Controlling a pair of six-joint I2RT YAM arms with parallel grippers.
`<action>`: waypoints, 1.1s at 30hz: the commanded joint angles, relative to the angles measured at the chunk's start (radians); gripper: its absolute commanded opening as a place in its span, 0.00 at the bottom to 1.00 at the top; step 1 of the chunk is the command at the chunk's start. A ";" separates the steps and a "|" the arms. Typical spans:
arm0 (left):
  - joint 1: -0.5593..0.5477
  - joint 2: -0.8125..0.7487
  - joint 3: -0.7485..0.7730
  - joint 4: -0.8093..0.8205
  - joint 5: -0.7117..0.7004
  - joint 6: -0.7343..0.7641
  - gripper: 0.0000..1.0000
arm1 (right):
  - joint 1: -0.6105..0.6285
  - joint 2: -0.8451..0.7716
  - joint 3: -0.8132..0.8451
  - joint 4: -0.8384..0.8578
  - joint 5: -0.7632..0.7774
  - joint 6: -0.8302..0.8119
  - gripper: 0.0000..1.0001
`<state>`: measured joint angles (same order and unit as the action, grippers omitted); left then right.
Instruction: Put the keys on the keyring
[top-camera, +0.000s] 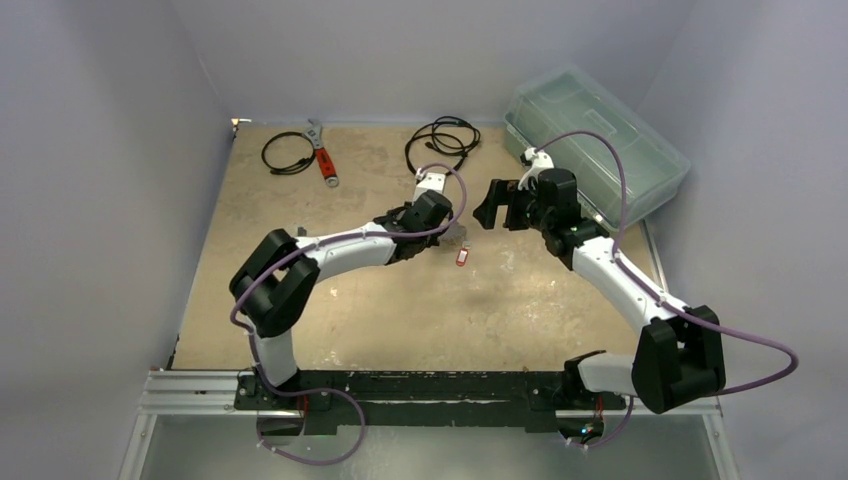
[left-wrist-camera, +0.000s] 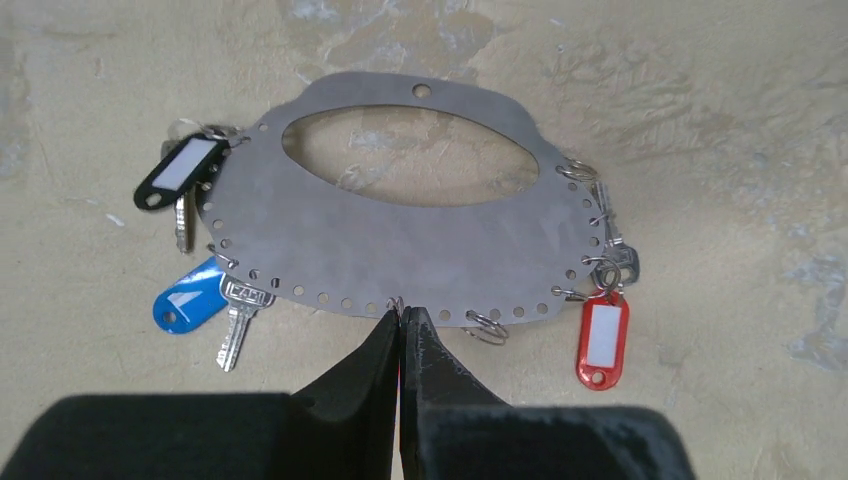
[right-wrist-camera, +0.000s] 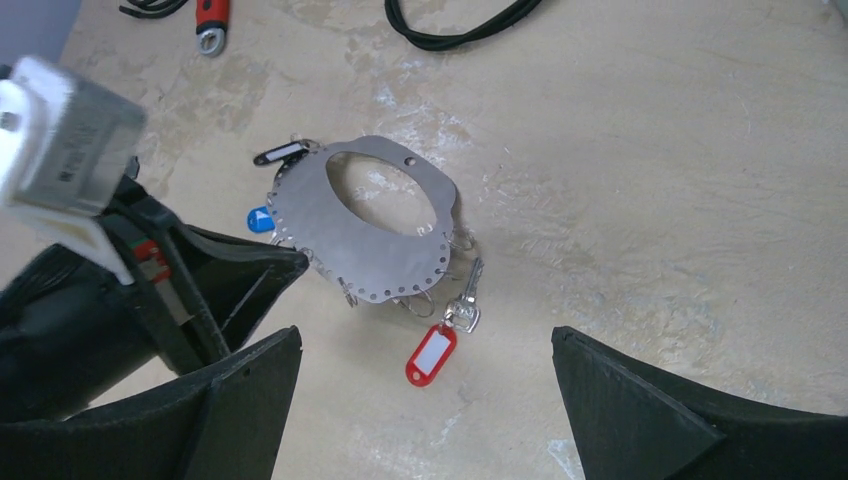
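The keyring is a flat grey metal plate (left-wrist-camera: 400, 250) with an oval opening and small holes along its rim. It is raised a little off the table and also shows in the right wrist view (right-wrist-camera: 360, 245). Keys hang from the rim on small split rings: a black-tagged one (left-wrist-camera: 180, 172), a blue-tagged one (left-wrist-camera: 190, 300) with a silver key (left-wrist-camera: 237, 320), and a red-tagged one (left-wrist-camera: 603, 340). My left gripper (left-wrist-camera: 400, 315) is shut at the plate's near rim, pinching a small split ring (left-wrist-camera: 397, 303). My right gripper (right-wrist-camera: 425, 338) is open and empty, off to the back right of the red tag (right-wrist-camera: 431, 355).
A spare split ring (left-wrist-camera: 487, 327) hangs on the rim right of my left fingers. A red-handled wrench (top-camera: 322, 155) and two black coiled cables (top-camera: 288, 152) (top-camera: 443, 140) lie at the back. A clear plastic bin (top-camera: 595, 135) stands at the back right. Walls close in both sides.
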<state>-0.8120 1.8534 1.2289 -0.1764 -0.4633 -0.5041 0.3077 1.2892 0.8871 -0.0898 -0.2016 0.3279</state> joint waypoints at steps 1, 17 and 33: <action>0.007 -0.105 -0.046 0.133 0.006 0.065 0.00 | 0.001 -0.010 0.047 0.012 -0.008 -0.016 0.99; 0.032 -0.384 -0.188 0.272 0.003 0.187 0.00 | 0.000 -0.099 0.054 0.079 -0.052 -0.056 0.99; 0.053 -0.603 -0.243 0.297 0.301 0.241 0.00 | 0.001 -0.162 -0.004 0.365 -0.424 -0.039 0.99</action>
<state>-0.7692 1.3121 0.9791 0.0391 -0.3080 -0.2913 0.3077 1.1896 0.9066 0.0750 -0.4255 0.2726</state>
